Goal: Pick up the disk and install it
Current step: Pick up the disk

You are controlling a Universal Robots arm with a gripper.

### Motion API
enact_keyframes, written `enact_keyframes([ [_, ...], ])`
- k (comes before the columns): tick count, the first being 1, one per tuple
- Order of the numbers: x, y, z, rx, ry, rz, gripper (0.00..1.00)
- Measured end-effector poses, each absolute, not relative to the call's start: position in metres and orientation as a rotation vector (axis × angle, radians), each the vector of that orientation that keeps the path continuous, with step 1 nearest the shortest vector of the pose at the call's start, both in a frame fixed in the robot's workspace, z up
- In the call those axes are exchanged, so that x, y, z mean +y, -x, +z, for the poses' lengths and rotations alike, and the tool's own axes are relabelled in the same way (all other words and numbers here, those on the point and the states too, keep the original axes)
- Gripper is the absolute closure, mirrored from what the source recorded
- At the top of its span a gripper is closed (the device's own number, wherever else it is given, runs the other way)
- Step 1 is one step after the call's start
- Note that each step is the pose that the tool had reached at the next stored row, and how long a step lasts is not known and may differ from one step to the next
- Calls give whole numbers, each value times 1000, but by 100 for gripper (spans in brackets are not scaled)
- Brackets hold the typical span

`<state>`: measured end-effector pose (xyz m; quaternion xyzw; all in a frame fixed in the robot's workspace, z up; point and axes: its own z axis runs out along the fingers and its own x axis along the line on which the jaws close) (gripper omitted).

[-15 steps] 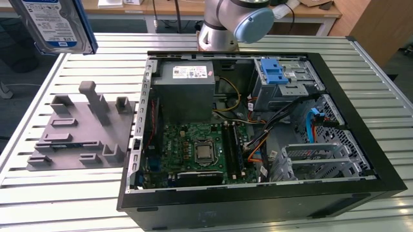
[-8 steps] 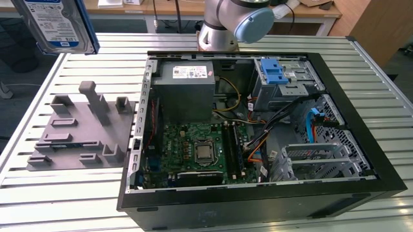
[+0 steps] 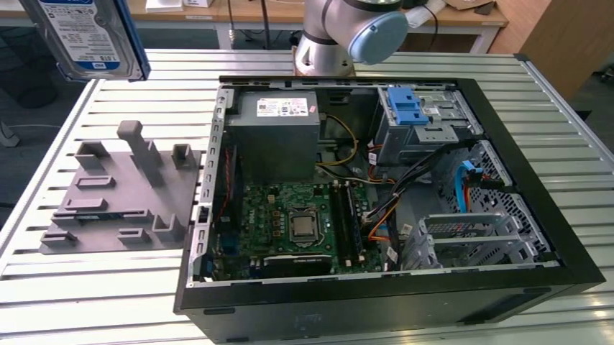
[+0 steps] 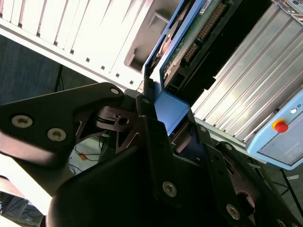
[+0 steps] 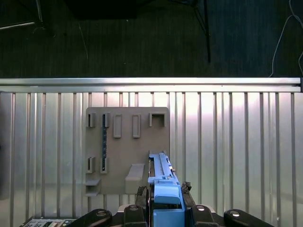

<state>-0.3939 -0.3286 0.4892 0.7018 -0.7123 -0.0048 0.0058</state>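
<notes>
Now clenched on the disk (image 3: 85,32) w/ gripper (image 5: 164,190), long axis approx upright, high above grey fixture (image 3: 115,205), drive cage (image 3: 436,133) well apart toward exterior view's right.

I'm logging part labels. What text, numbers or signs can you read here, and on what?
Nothing reads clearly.
Label on the disk, held in the hand: print too small to read.
White sticker on the power supply: too small to read.
Teach pendant with red button: markings blurred.
</notes>
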Motion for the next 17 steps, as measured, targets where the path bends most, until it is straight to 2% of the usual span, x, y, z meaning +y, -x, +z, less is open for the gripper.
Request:
enact_keyframes([
  [17, -329, 389, 489, -2230, -2197, -15, 63],
])
